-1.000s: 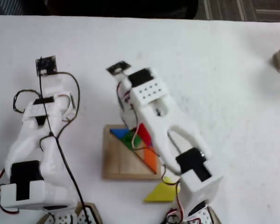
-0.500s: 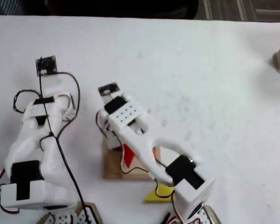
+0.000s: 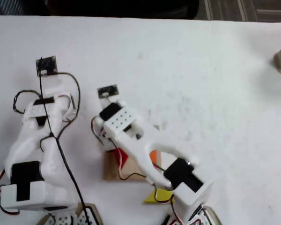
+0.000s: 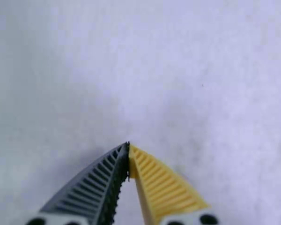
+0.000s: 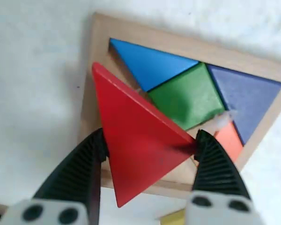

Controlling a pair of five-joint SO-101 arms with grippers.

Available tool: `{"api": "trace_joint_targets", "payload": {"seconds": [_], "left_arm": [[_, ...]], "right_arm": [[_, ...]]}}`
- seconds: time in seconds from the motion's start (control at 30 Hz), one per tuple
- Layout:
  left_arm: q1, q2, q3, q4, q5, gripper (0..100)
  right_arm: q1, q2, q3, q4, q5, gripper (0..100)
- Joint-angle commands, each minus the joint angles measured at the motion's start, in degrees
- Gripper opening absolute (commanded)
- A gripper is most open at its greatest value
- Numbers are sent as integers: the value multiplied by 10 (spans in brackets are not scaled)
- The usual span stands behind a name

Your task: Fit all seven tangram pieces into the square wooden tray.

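Red triangle (image 5: pixel 136 150) is gripped between both fingers of the right gripper (image 5: pixel 151 140), over the wooden tray (image 5: pixel 97 70) and overlapping its rim. Beyond the fingertips, a blue triangle (image 5: pixel 152 65) and a green square (image 5: pixel 187 96) lie inside the tray. The left gripper (image 4: pixel 128 157) is closed on nothing, with white table (image 4: pixel 131 56) beneath.

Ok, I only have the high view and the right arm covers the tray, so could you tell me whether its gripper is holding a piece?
Observer: Yes, the right gripper is shut on the red triangle, one finger on each side.
Operator: Is it seated in the tray?
Observer: No, one corner overhangs the rim of the tray.
Operator: Which pieces are already in?
Observer: A blue triangle, a green square, a purple triangle and an orange piece lie in the recess.
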Motion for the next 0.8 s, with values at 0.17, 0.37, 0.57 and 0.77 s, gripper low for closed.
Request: {"api": "trace_joint_targets", "payload": {"seconds": [0.17,0.37,0.57,0.77], "left_arm": [[-7,-2,-24,-9,-3,28],[-7,-2,-24,-9,-3,28],[-7,-2,-24,-9,-3,28],[-7,-3,-22,-7,-3,28]], "right_arm": [[-12,-32,-3,-6,-5,231],[-12,-36,-4,9,-5,323],[-12,-37,-4,15,-5,323],[7,-104,-2,80,-4,323]]}}
